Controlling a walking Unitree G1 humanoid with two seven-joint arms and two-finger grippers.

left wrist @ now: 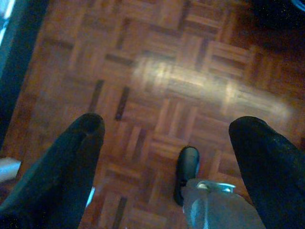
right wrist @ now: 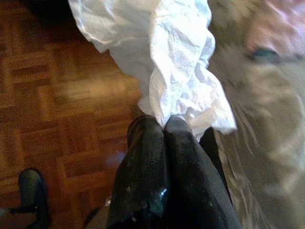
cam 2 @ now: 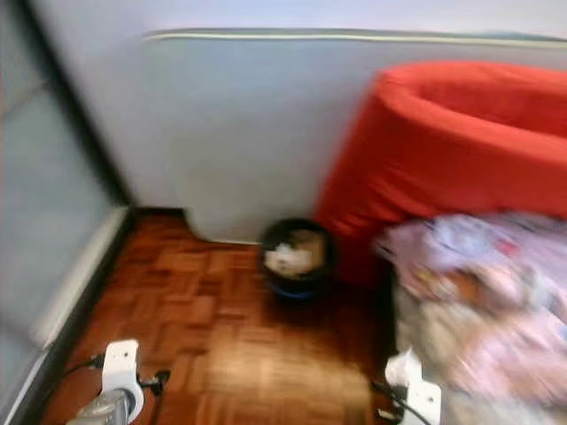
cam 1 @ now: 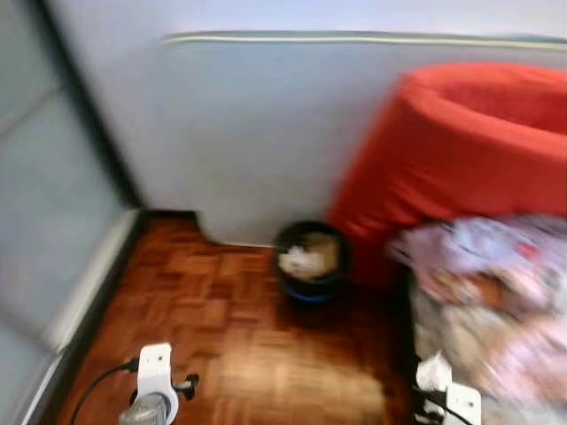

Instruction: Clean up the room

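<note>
2 fingers of our right gripper (right wrist: 164, 125) are pinching a crumpled tissue (right wrist: 162, 57) for the waste bin (cam 1: 310, 264) ahead; our left gripper (left wrist: 167, 138) is hanging wide open, empty.

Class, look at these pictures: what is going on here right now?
A humanoid robot stands on a parquet floor, tidying up. Its right end effector is shut on a crumpled white tissue, beside a patterned bedspread. A dark bin holding paper waste sits ahead by the wall. The left end effector is open, holding nothing.
</note>
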